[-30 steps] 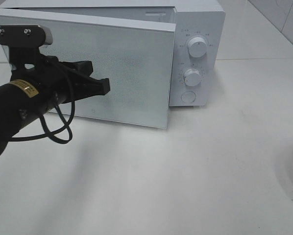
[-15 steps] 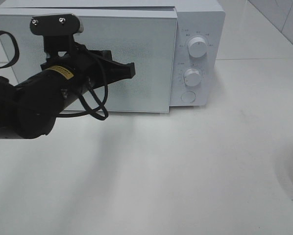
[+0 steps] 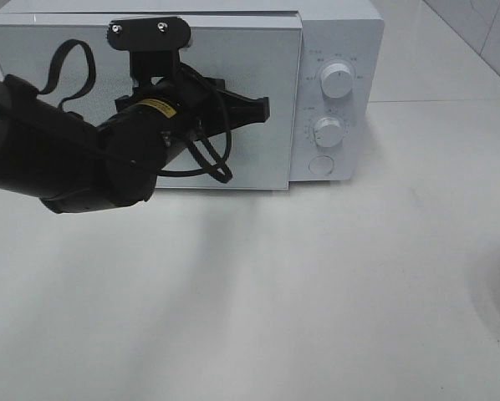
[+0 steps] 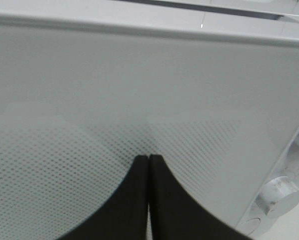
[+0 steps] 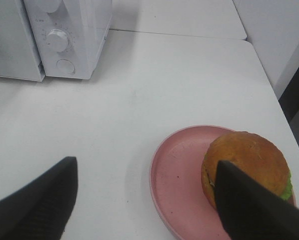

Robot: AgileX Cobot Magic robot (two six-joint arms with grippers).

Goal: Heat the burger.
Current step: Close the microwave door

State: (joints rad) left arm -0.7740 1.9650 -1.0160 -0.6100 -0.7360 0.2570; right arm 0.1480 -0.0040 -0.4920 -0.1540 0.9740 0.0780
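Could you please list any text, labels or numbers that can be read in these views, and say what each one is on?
None can be read.
Small grey markings around the two round white dials of the white microwave: too small to read.
Yellow sticker on the black left arm: print too blurred to read.

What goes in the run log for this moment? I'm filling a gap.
left gripper: shut, at microwave door | door: slightly ajar | right gripper: open, empty | burger: on pink plate, outside microwave
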